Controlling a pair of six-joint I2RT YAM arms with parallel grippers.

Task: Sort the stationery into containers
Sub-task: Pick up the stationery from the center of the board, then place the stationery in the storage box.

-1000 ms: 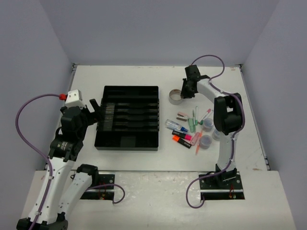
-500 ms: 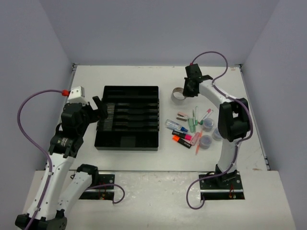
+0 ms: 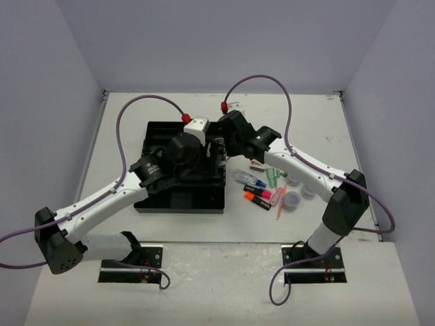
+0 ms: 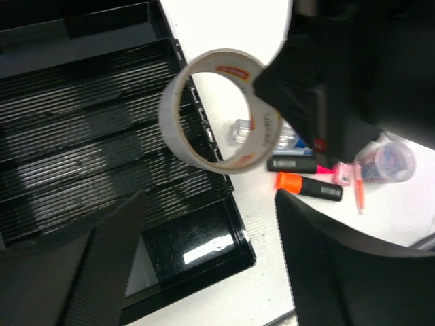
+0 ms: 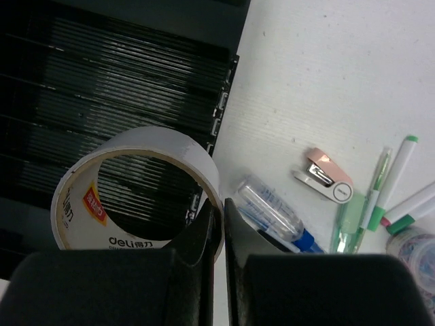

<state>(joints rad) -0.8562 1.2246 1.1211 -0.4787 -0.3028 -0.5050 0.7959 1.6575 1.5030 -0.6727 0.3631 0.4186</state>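
Note:
My right gripper (image 5: 223,204) is shut on the wall of the grey tape roll (image 5: 163,144) and holds it above the right edge of the black organiser tray (image 5: 102,68). In the top view the right gripper (image 3: 223,151) is over the tray's (image 3: 177,200) right side. My left gripper (image 4: 211,197) is open and empty, just beside the tape roll (image 4: 170,122), above the middle of the tray's (image 4: 68,102) right side. On the table to the right lie the blue-capped tube (image 5: 272,214), an orange highlighter (image 4: 309,187), a pink highlighter (image 3: 257,191), green pens (image 5: 370,197) and clear tubs (image 3: 291,200).
A small pink stapler (image 5: 325,178) lies beside the tube. Both arms meet above the tray, the left gripper (image 3: 204,161) close to the right one. Grey walls close the table on three sides.
My right gripper has carried the tape roll from the far right of the table to the tray's right edge. My left arm has swung from the tray's left side across to meet it.

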